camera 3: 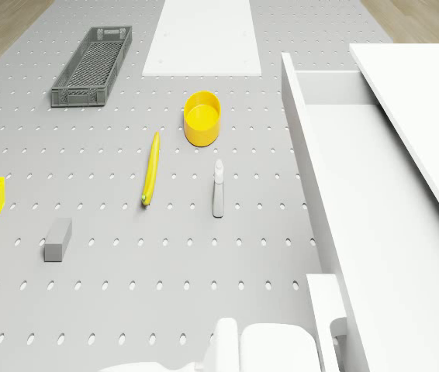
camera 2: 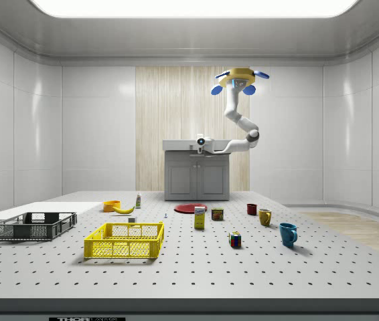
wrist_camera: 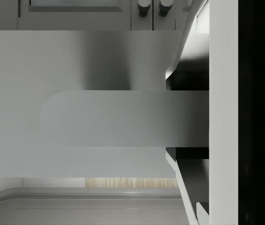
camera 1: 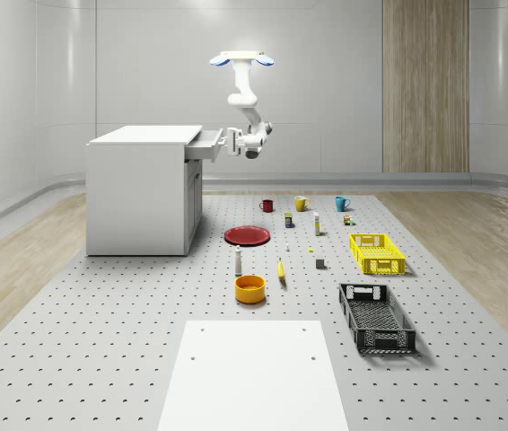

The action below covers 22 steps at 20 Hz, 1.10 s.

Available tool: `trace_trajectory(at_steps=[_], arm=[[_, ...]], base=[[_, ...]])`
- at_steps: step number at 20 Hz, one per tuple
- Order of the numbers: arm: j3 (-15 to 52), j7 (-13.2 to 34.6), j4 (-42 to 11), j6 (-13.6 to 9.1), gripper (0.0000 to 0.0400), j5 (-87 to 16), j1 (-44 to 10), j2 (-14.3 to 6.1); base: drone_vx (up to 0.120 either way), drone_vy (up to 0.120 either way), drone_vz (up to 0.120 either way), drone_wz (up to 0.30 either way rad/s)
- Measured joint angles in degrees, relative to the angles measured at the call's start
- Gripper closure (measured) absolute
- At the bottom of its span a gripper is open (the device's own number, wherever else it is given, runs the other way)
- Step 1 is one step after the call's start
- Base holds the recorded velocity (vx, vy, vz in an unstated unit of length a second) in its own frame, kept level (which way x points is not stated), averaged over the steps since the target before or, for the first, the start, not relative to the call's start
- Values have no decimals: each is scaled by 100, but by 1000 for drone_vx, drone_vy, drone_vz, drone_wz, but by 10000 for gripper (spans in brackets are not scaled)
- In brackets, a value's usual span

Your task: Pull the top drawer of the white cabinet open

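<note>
Wrist view: handle (wrist_camera: 123,118) lies as a long bar straight across the claw's line of sight, touching close, with the drawer front (wrist_camera: 53,61) just behind it; whether the claw is clenched on the bar I cannot tell
Claw: gripper (camera 1: 232,142) sits at the drawer's outer face, on the side away from the cabinet
Drawer: top drawer (camera 1: 205,146) stands partly out of the white cabinet (camera 1: 137,193), its inside (camera 3: 375,194) bare; likely more travel left
Pull line: straight away from the cabinet front, square to the handle's long axis
Drone: drone (camera 1: 243,59) hovers above and just beyond the drawer's front, arm (camera 1: 247,103) hanging down to it
</note>
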Motion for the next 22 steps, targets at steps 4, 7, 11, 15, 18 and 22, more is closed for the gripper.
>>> trace_trajectory(at_steps=[4,7,11,15,18,22], arm=[[-209,62,56,-137,284,-204,-5,-53],[-385,103,111,-251,285,-368,-2,-94],[-610,165,192,-384,286,-575,22,-145],[-850,216,291,-525,221,-788,58,-197],[-975,255,342,-572,155,-900,103,-236],[-1078,298,376,-575,117,-1001,172,-289]], base=[[0,0,0,0],[0,0,0,0],[0,0,0,0],[0,0,0,0],[0,0,0,0],[0,0,0,0]])
